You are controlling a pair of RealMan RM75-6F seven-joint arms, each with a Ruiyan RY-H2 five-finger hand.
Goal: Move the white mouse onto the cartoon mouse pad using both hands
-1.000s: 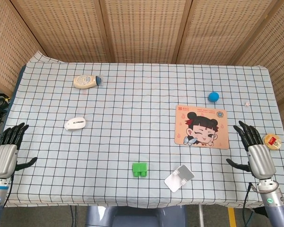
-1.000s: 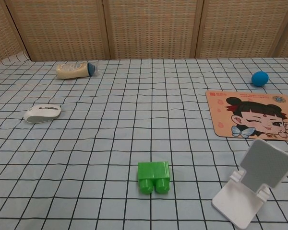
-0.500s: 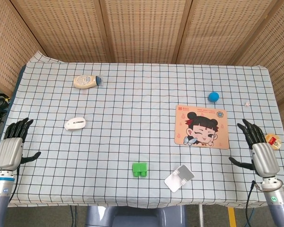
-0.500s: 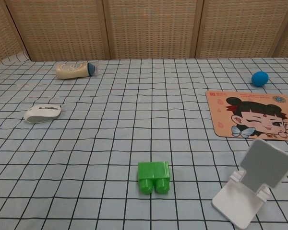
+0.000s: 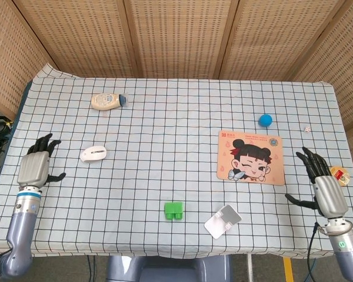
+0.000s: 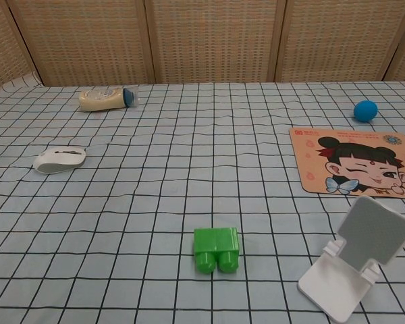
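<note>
The white mouse [image 5: 93, 153] [image 6: 59, 159] lies on the checked cloth at the left. The cartoon mouse pad [image 5: 250, 157] [image 6: 356, 161], orange with a winking face, lies flat at the right. My left hand [image 5: 37, 167] hovers over the cloth to the left of the mouse, fingers spread, holding nothing. My right hand [image 5: 325, 185] is past the pad's right edge near the table's side, fingers spread and empty. Only a fingertip of my left hand shows in the chest view.
A cream bottle [image 5: 107, 101] lies at the back left. A blue ball [image 5: 265, 120] sits behind the pad. A green brick [image 5: 174, 210] and a white phone stand [image 5: 222, 221] are near the front edge. A small round tin [image 5: 339, 174] sits by my right hand.
My left hand has moved forward and to the right, closer to the mouse. My right hand has shifted slightly back and to the right. The mouse has not moved.
</note>
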